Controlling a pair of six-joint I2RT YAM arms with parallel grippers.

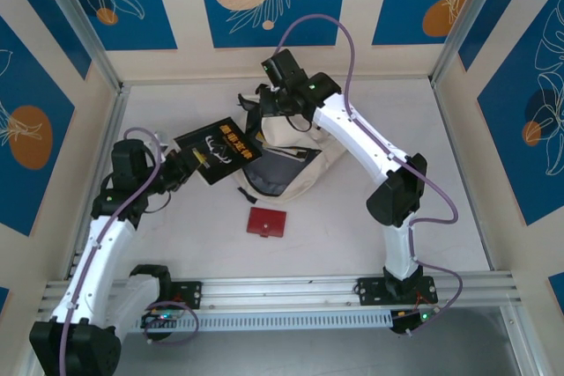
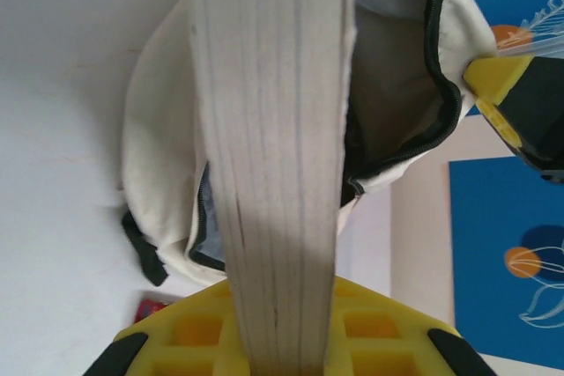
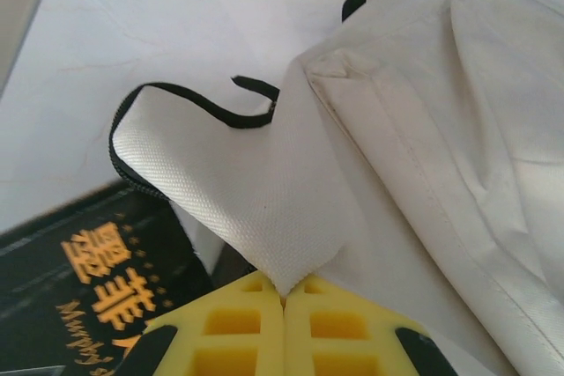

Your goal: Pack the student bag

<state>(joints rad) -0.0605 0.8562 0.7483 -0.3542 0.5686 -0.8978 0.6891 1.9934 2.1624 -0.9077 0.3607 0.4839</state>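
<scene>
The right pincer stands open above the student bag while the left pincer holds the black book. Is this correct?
Not quite. The right pincer is not open: it is shut on a cream flap of the student bag, as the right wrist view shows. The rest is right: the left pincer holds the black book.

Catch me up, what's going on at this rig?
Mid-pack. The right end effector is shut on a flap of the student bag, holding its mouth open. The left end effector grips a black book by one end, aimed at that opening and mostly outside it. A flat red item lies untouched on the table nearby.
</scene>
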